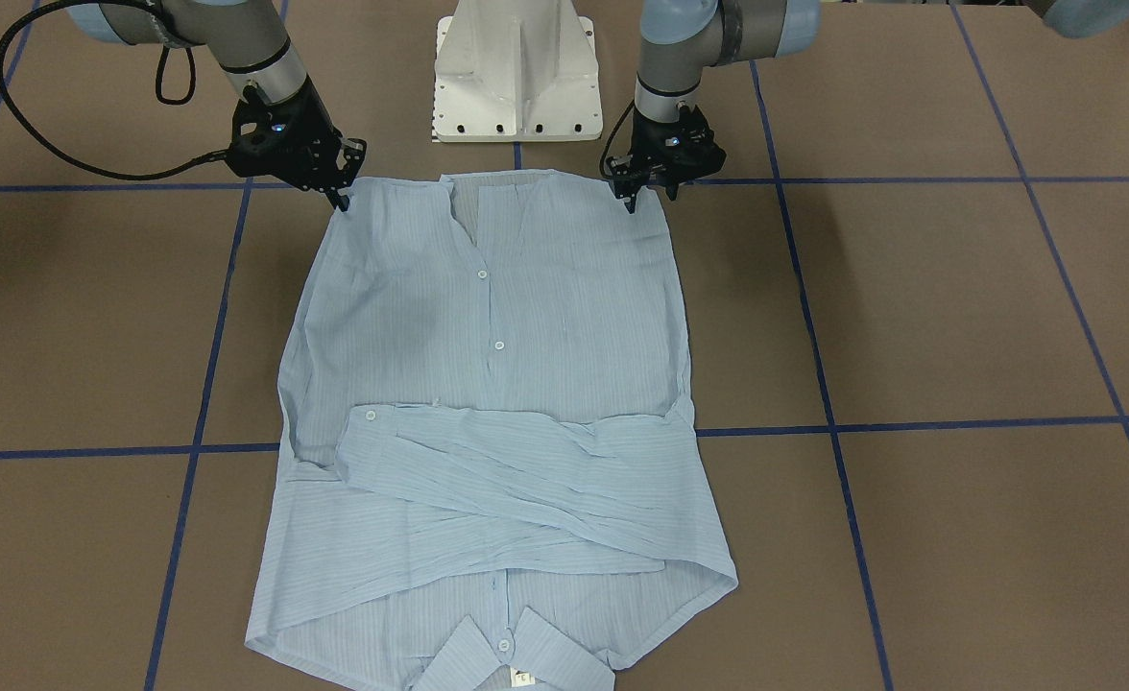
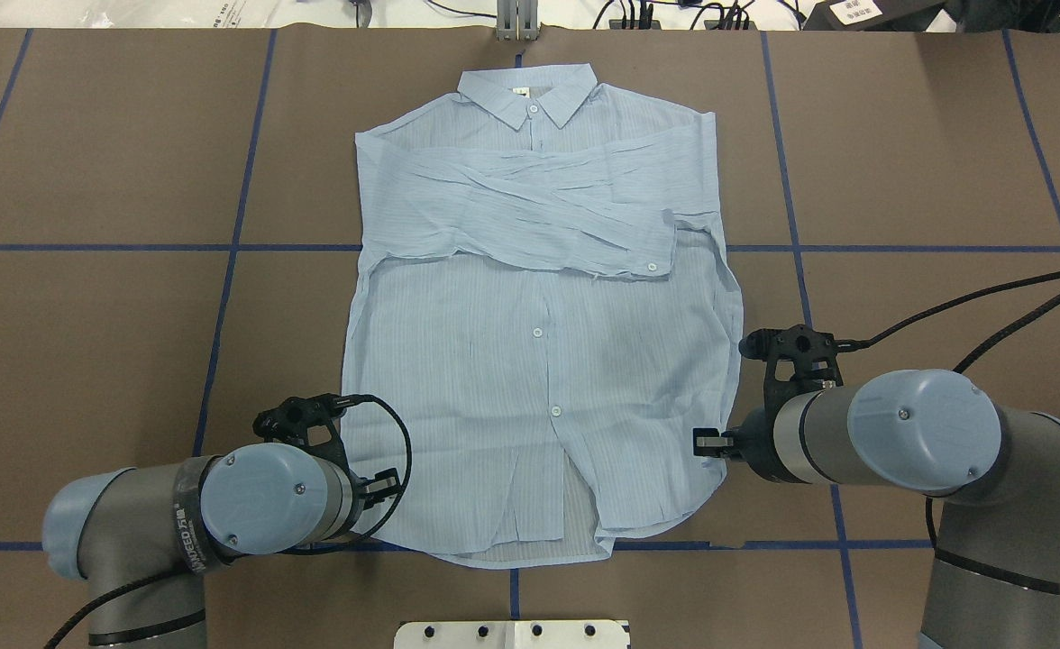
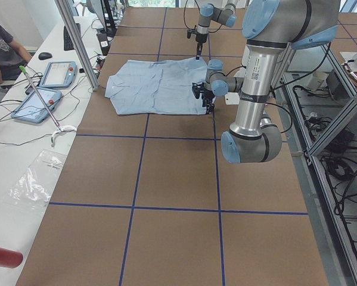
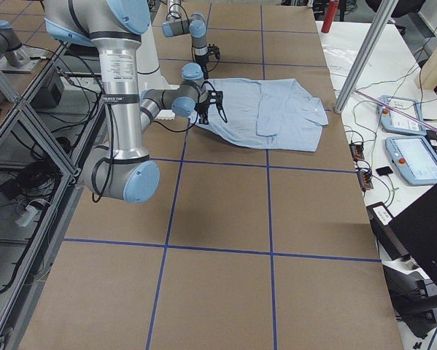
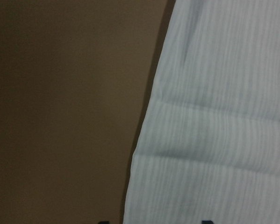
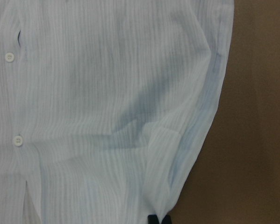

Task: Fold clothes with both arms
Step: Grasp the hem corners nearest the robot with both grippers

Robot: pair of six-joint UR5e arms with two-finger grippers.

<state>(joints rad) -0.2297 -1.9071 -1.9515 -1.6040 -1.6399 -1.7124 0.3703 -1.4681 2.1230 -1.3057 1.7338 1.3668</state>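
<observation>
Sleeves already crossed over its chest, the shirt (image 1: pixel 497 384) lies flat on the bench (image 1: pixel 958 317), collar away from the robot. The right tool (image 1: pixel 341 200) appears pinched shut on one hem corner. The left tool (image 1: pixel 651 200), fingers apart, straddles the other. The hem-to-collar folds look still to come.

A robotics lab: two robot arms (image 3: pixel 252 89), teach pendants (image 3: pixel 58 74), tape-gridded table (image 3: pixel 178 173).

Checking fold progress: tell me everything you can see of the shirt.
The shirt is thin, crinkly light blue cloth with fine stripes and white buttons. It lies flat, front up, on the brown table, collar away from the robot, both sleeves folded across the chest. The left gripper and right gripper are at its hem corners.
</observation>
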